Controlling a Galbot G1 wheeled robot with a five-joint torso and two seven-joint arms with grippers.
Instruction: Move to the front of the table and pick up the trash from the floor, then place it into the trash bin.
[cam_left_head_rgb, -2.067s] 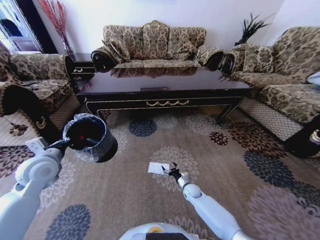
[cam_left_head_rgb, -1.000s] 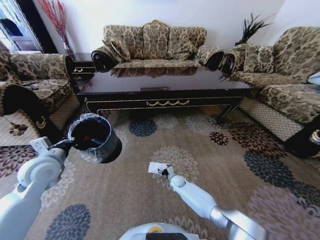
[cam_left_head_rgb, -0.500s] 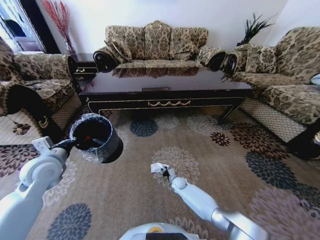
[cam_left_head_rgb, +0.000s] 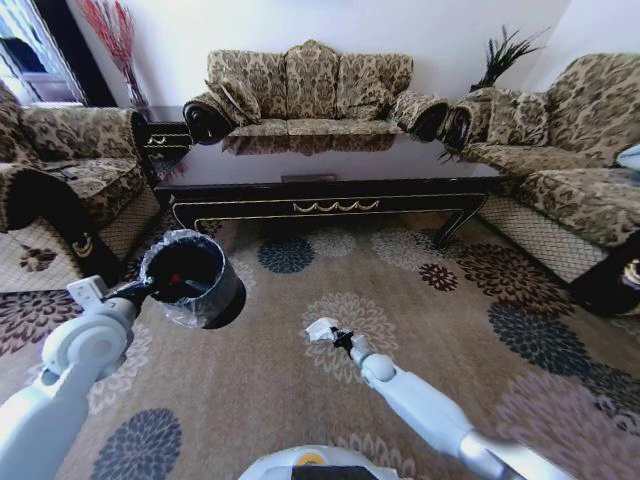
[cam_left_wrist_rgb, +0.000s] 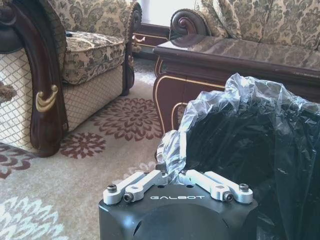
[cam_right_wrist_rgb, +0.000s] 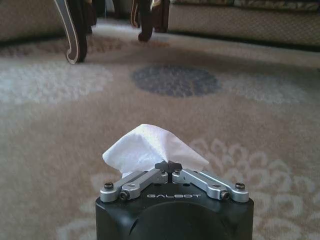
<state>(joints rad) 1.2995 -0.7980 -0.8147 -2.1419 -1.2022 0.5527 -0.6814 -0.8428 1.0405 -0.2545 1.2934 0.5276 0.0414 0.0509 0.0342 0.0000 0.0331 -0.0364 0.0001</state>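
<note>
Now the white paper is pinched at the tips of the right gripper, whose fingers are closed together on its near edge. In the right wrist view the paper is seen bunched up into a peak just beyond the closed fingertips, with the patterned carpet stretching away behind it. In the head view the paper is held low over a cream flower medallion of the carpet, in front of the long dark coffee table; whether it touches the carpet cannot be told. The trash bin is held off the floor to the left by the left gripper, which is clamped on the liner-covered rim. A small red object is seen inside the bin.
</note>
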